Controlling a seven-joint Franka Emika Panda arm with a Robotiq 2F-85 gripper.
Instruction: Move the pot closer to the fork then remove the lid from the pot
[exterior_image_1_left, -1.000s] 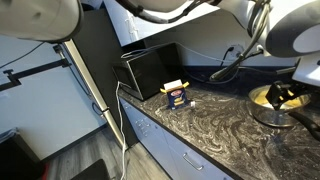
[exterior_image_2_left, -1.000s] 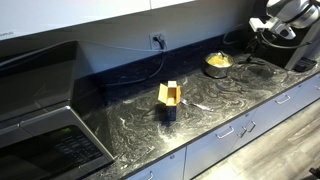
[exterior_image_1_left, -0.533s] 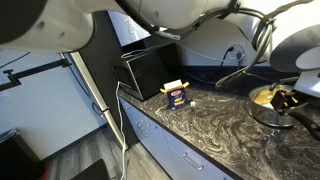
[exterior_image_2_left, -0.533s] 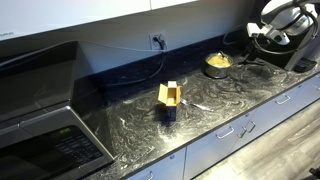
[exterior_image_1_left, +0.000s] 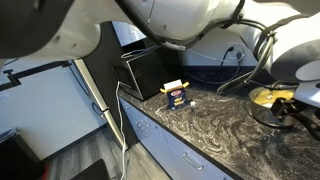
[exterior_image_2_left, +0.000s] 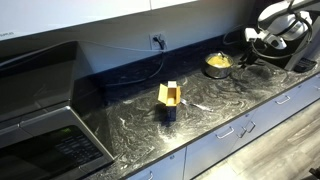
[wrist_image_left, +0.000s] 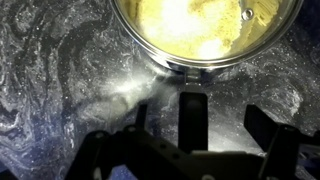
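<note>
The steel pot with a yellow inside fills the top of the wrist view. The clear glass lid seems to lie on it, with a small vent near its edge. The pot's dark handle runs toward the camera between my gripper's fingers, which are apart and do not touch it. In both exterior views the pot stands toward the right of the counter, with my gripper just beyond its handle. The fork lies on the counter beside the yellow and blue box.
A small yellow and blue box stands mid-counter on the dark marbled countertop. A black microwave sits at one end. A wall outlet with a cable is behind the pot.
My arm has come down and moved toward the pot. The gripper now sits low over the handle. The pot and the box have not moved.
</note>
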